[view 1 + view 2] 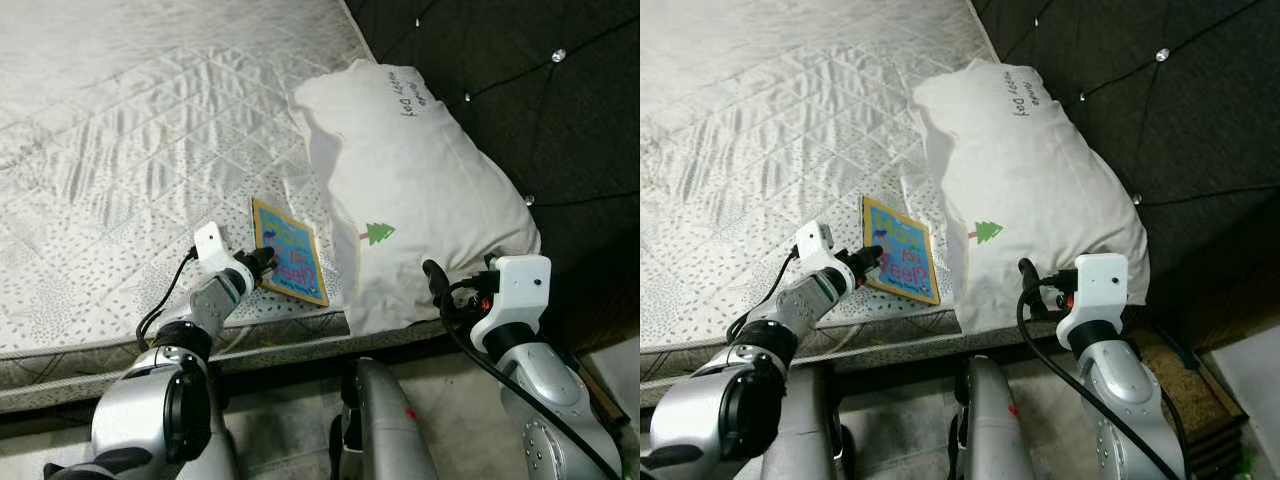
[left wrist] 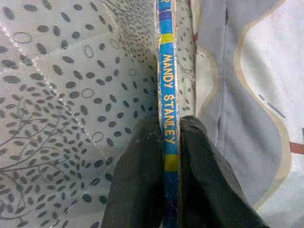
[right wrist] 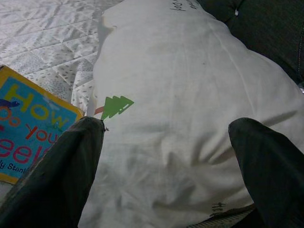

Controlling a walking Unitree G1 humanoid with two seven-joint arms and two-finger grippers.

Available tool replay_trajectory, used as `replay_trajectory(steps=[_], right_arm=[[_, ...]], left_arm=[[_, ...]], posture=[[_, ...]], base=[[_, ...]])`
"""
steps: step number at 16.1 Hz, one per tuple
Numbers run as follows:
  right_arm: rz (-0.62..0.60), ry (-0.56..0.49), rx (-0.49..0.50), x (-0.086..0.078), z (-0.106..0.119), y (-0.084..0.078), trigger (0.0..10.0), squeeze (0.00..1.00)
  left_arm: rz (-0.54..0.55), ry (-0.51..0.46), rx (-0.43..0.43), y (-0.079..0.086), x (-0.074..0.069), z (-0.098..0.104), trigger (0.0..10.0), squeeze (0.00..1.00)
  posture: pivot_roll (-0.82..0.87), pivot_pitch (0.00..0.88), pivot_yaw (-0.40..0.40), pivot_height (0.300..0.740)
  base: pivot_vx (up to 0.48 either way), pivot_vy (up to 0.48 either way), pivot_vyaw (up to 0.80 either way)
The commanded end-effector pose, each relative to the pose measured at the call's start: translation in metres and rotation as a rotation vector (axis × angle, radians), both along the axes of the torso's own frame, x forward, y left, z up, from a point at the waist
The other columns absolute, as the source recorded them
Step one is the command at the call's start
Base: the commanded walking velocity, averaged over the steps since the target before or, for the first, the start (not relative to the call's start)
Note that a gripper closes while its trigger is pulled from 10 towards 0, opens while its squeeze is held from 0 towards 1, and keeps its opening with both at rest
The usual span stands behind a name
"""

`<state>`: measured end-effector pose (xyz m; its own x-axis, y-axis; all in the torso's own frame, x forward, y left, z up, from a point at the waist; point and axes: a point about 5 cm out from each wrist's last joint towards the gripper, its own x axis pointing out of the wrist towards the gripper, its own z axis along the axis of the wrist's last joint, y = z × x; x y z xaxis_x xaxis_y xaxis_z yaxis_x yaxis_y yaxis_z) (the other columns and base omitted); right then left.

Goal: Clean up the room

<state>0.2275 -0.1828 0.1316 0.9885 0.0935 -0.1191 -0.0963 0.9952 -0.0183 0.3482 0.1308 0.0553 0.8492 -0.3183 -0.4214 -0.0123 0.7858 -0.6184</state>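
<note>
We have our left gripper (image 1: 266, 262) clamped on the book (image 1: 291, 252), the 2 black fingers (image 2: 142, 190) pinched together on either side of its thin spine, as the left wrist view shows plainly. The book is held at a tilt over the mattress (image 1: 120, 150) close to the near edge of the bed, and the grip sits on its near left edge, so almost all of the cover extends away from the fingertips, ahead of them and toward the pillow (image 1: 410, 210). Its long axis runs forward from the gripper, roughly in line with the fingers.

That is the relation we judge the next move turns on: the weight hangs beyond the pinch point, so on lifting the book will probably want to droop or pivot about the spine unless we raise it along the finger line.

The pillow lies just beside the far long edge of the book, to the right of our left gripper, and we cannot tell whether the 2 touch. Our right gripper (image 3: 166, 156) stands with its fingers spread wide apart, holding nothing, pointed straight at the pillow's near end with the green tree print just ahead of its left finger. So the left arm owns the book, and the right is the nearer 1 for the pillow.
</note>
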Motion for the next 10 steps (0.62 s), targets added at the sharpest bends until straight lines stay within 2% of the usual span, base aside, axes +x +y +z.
replay_trajectory(steps=[1,4,5,6,7,10], right_arm=[[-0.016,-0.009,-0.006,-0.003,0.004,-0.003,10.0,0.00],[-0.017,-0.012,-0.006,-0.003,0.004,-0.002,10.0,0.00],[-0.018,-0.013,-0.006,-0.002,0.004,-0.002,10.0,0.00],[-0.017,-0.015,-0.008,-0.002,0.005,-0.003,10.0,0.00],[-0.016,-0.015,-0.009,-0.002,0.005,-0.003,10.0,0.00],[-0.014,-0.016,-0.008,-0.001,0.004,-0.002,10.0,0.00]], left_arm=[[-0.102,0.043,0.012,-0.017,-0.006,-0.007,10.0,0.00],[-0.164,0.027,0.016,-0.027,-0.005,-0.005,10.0,0.00],[-0.168,0.032,0.018,-0.028,-0.006,-0.007,10.0,0.07],[-0.167,0.041,0.039,-0.027,-0.008,-0.010,10.0,0.76],[-0.166,0.046,0.044,-0.025,-0.009,-0.011,10.0,1.00],[-0.152,0.045,0.066,-0.019,-0.008,-0.011,10.0,1.00]], posture=[[-0.23,0.180,-0.115,0.599],[-0.23,0.175,-0.114,0.599],[-0.24,0.174,-0.115,0.599],[-0.24,0.173,-0.116,0.599],[-0.23,0.173,-0.116,0.599],[-0.23,0.168,-0.114,0.599]], base=[[0.000,0.000,0.00],[0.000,0.000,0.00],[0.000,0.000,0.00],[0.000,0.000,0.00],[0.000,0.000,0.00],[0.000,0.000,0.00]])
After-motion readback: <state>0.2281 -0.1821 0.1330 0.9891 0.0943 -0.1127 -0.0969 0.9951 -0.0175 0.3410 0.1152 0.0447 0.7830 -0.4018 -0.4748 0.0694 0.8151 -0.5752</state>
